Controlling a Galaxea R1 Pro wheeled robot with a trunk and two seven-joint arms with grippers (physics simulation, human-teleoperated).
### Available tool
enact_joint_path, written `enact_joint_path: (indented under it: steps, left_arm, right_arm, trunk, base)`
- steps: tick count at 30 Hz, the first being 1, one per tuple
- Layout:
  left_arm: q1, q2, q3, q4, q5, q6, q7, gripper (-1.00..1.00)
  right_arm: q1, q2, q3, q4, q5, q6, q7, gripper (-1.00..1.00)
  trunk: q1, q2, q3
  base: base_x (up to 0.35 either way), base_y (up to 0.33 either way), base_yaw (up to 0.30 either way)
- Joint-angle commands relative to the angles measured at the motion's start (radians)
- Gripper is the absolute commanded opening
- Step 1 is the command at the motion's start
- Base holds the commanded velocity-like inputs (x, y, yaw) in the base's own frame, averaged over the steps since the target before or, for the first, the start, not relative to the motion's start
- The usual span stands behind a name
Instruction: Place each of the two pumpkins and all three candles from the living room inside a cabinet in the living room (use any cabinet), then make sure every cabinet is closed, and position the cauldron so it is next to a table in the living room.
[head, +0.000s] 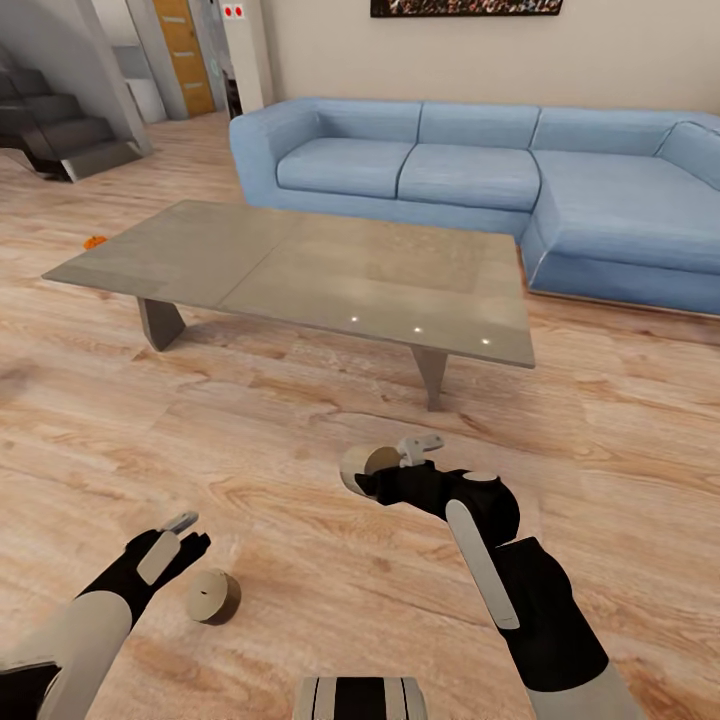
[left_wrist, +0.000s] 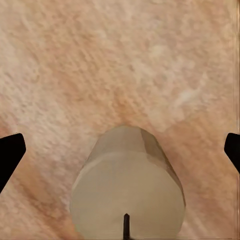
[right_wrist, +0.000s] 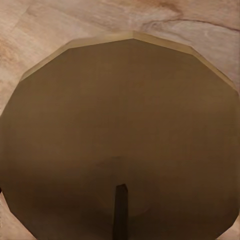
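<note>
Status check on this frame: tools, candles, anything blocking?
Right tool shut on a candle, lifted off the floor. Left tool open above second candle lying on the wood floor. Pumpkin beyond coffee table. Nothing blocking.

There were two candles (head: 212, 596) (head: 362, 468), one pumpkin (head: 95, 241), one coffee table and one sofa (head: 480, 180).

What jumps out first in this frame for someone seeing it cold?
The right gripper holds a tan candle above the wood floor, in front of the grey coffee table. A second candle lies on the floor beside the open left gripper. A blue sofa stands behind the table.
</note>
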Motion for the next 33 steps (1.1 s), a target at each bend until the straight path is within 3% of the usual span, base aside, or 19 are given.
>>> enact_joint_path:
  steps: [1, 5, 9, 17, 33]
  left_arm:
    - [-0.001, -0.011, 0.001, -0.005, 0.01, 0.004, 0.005, 1.0]
    - [-0.004, -0.039, -0.016, -0.007, 0.009, 0.003, 0.004, 1.0]
    - [-0.006, -0.045, -0.024, -0.008, 0.008, 0.002, 0.004, 1.0]
    - [-0.006, -0.046, -0.026, -0.008, 0.007, 0.003, 0.005, 1.0]
    - [-0.004, -0.037, -0.025, -0.008, 0.004, -0.016, 0.043, 1.0]
  right_arm:
    - [-0.001, 0.0, 0.0, -0.001, -0.002, 0.004, -0.002, -1.0]
    - [-0.001, 0.0, 0.0, -0.001, -0.002, 0.004, -0.002, -1.0]
    - [-0.001, 0.001, 0.0, -0.001, -0.002, 0.004, -0.002, -1.0]
    - [-0.001, 0.002, 0.001, -0.001, -0.002, 0.004, -0.002, -1.0]
    - [-0.001, 0.001, 0.002, -0.001, -0.002, 0.004, -0.002, -1.0]
  trunk:
    - [0.0, 0.0, -0.001]
    - [0.0, 0.0, -0.001]
    - [0.0, -0.001, -0.005]
    - [0.004, -0.002, -0.036]
    - [0.004, -0.002, -0.036]
  base:
    - [0.0, 0.0, 0.0]
    - [0.0, 0.0, 0.0]
    - [0.0, 0.0, 0.0]
    - [0.0, 0.0, 0.0]
    - [0.0, 0.0, 0.0]
